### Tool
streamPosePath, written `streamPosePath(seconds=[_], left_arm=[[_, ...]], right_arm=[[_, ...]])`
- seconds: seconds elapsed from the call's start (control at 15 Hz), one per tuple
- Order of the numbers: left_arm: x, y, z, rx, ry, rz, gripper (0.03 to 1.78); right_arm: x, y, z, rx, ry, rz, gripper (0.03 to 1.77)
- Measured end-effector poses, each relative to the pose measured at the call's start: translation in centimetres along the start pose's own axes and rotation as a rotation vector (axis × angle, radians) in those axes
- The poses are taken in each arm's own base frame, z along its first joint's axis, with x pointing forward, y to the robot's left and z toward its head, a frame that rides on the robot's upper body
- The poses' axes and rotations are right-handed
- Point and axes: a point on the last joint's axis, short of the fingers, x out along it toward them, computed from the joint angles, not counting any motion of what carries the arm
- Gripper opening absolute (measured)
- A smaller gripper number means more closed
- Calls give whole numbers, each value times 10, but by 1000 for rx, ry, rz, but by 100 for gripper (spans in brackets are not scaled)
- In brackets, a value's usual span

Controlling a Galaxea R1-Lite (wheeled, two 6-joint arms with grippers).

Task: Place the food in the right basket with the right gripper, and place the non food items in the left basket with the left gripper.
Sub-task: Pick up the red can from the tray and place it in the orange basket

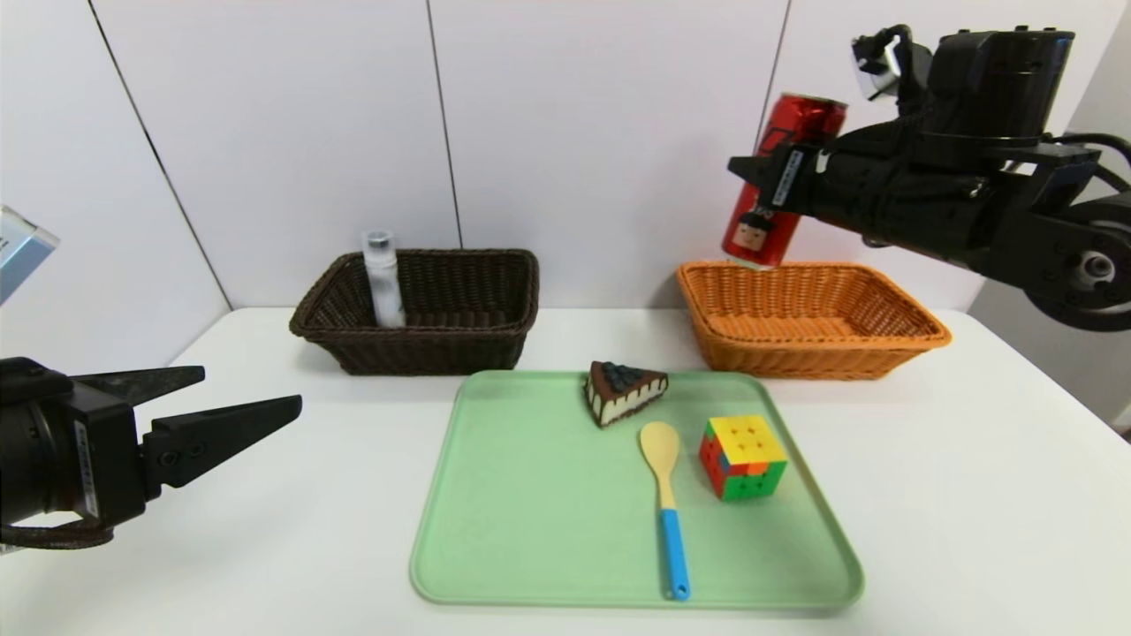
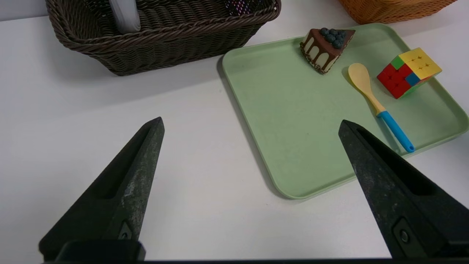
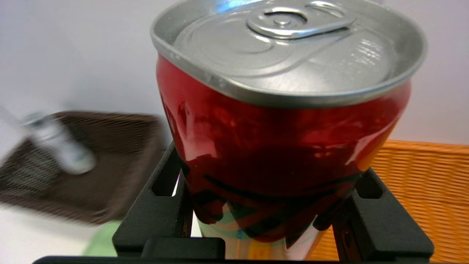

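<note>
Watch your slim red drink can [image 1: 783, 185], tilted in the right gripper [image 1: 762, 177]'s pinch.
Early release could topple it off the orange-tan wicker basket [image 1: 822, 362]'s rim; your left gripper [image 1: 252, 389] waits spread.

The robot's arms [image 1: 937, 199] are black and glossy, with dark looping cables [image 1: 1096, 141] and a silvery bracket [image 1: 876, 78]. Black, tapering fingers [image 1: 234, 433] carry small screws; pale printed labels [image 1: 87, 468] mark both hands.

head view forward-down, wrist views closer
</note>
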Motion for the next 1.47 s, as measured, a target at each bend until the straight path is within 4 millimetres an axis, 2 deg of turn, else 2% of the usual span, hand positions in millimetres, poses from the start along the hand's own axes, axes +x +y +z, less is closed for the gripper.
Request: streamPosePath(seconds=[0.2,0.53,0.8,1.07,1.47], left_arm=[[1,0,0,0,2,0,169],[5,0,2,0,11,2,169],[9,0,5,0,15,2,169],[13,1,4,-1,29,3,169],[15,1,3,-2,37,0,169]], right_arm=[[18,-35,-8,3,27,-91,98],[48,-58,-41,11,106,-136,98],[72,-89,-59,-16,25,-192,98],[77,-126,-66,-35,18,-267,98],[84,-150,-72,-58,-51,-310,98]])
